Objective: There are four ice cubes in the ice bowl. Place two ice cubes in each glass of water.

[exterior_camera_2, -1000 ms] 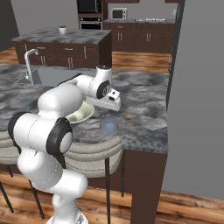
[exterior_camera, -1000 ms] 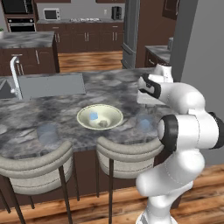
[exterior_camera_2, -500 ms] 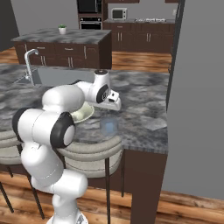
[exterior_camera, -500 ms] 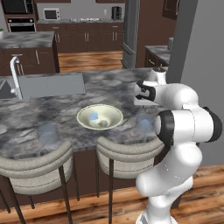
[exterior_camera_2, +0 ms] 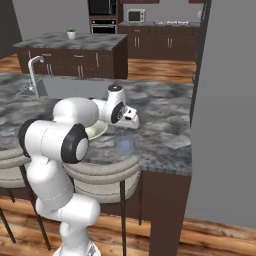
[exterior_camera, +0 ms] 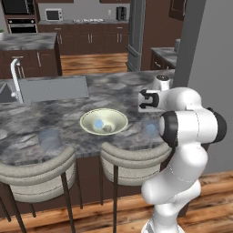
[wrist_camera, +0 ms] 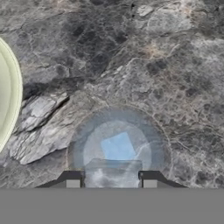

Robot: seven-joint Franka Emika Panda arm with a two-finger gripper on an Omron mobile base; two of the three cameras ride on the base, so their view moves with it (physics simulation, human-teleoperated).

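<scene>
Gripper (wrist_camera: 111,177) clamped on an ice cube (wrist_camera: 112,171), directly above right glass of water (wrist_camera: 118,144) holding another cube (wrist_camera: 117,147); ice bowl (wrist_camera: 8,94) just left.

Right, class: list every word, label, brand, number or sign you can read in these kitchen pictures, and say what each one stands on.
None can be read: no text stands on the ice bowl, the glass, the counter or the robot.
The microwave and oven fronts are too small and blurred to tell.
</scene>
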